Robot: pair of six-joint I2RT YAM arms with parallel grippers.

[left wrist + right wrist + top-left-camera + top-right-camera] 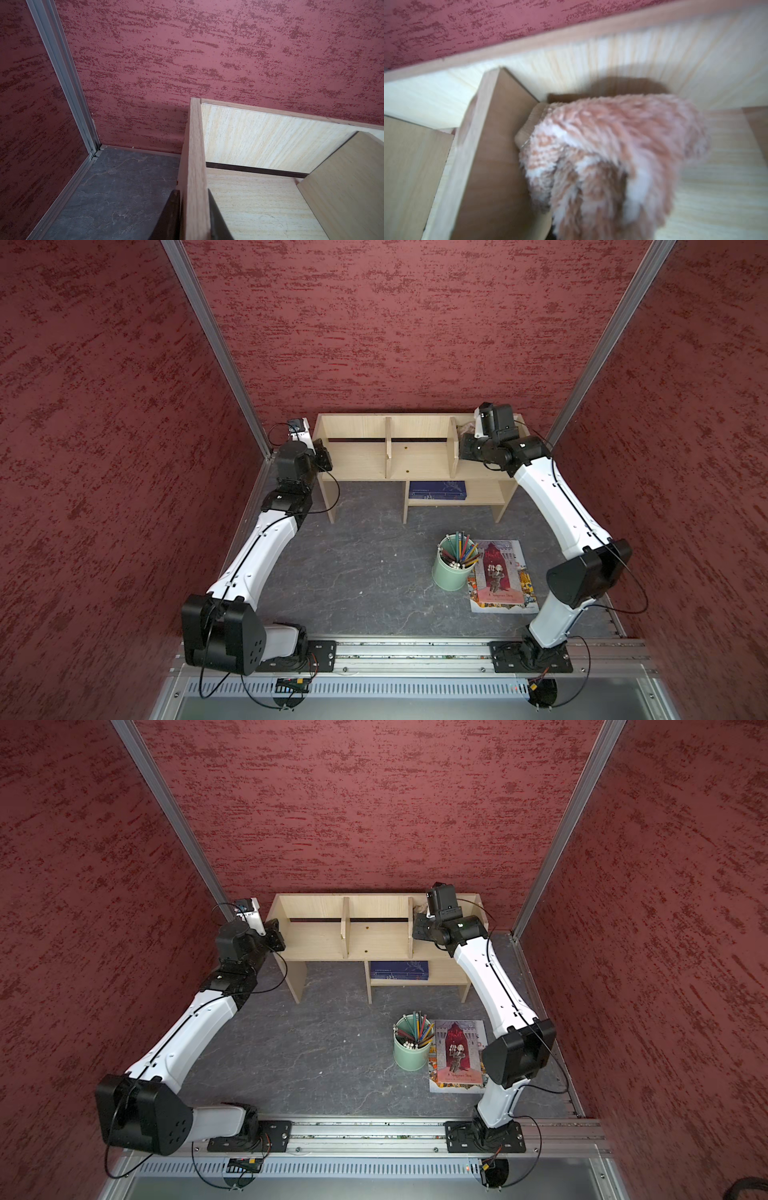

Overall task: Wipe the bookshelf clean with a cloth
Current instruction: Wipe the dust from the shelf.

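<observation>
Cloth (612, 155) bunched in right end effector (473, 431) — left end effector (194, 218) pinches bookshelf (259, 135) end panel.

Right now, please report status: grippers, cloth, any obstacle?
Left gripper clamped on bookshelf end panel. Right gripper shut on cloth, in rightmost top compartment, beside the divider. Pencil cup and magazine stand apart, in front.

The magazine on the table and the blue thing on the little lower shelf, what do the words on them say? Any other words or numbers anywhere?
Nothing here is clear enough to quote.
magazine: a red title and a pale line below the picture, both too blurred to read.
blue thing on the bookshelf: pale lettering, too small to read.
cloth, pencil cup: no writing visible.
</observation>
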